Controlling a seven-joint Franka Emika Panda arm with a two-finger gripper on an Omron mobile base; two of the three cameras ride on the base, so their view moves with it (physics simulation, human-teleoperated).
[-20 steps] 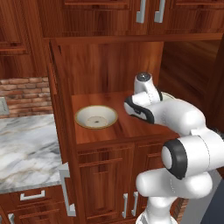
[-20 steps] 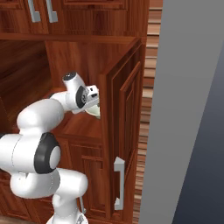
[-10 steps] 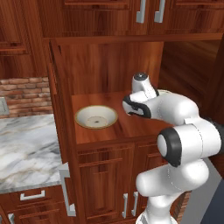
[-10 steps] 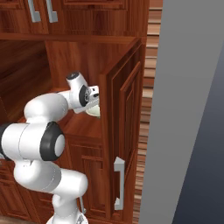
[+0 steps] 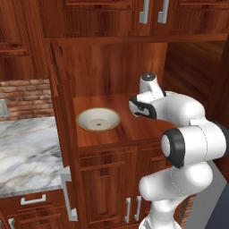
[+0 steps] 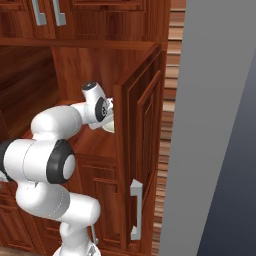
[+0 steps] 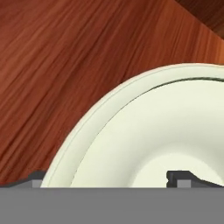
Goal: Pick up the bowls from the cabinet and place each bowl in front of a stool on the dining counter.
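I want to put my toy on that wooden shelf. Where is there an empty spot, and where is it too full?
Bare wood lies in front of the left bowl, along the shelf's front edge, and behind it up to the back wall of the cabinet. A strip between that bowl and the arm is free too. The right side is crowded: the open claw hangs over the second bowl.

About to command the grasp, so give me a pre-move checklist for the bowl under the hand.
1. Gripper open: ok, jaws wide, nothing held.
2. Target bowl under the hand: ok, its rim runs between the fingertips in the hand view.
3. Fingers straddling the rim: cannot tell, tips barely show.
4. Cabinet door clear of the arm: ok, swung open.
5. Second bowl out of the way: ok, it sits to the left on the shelf.
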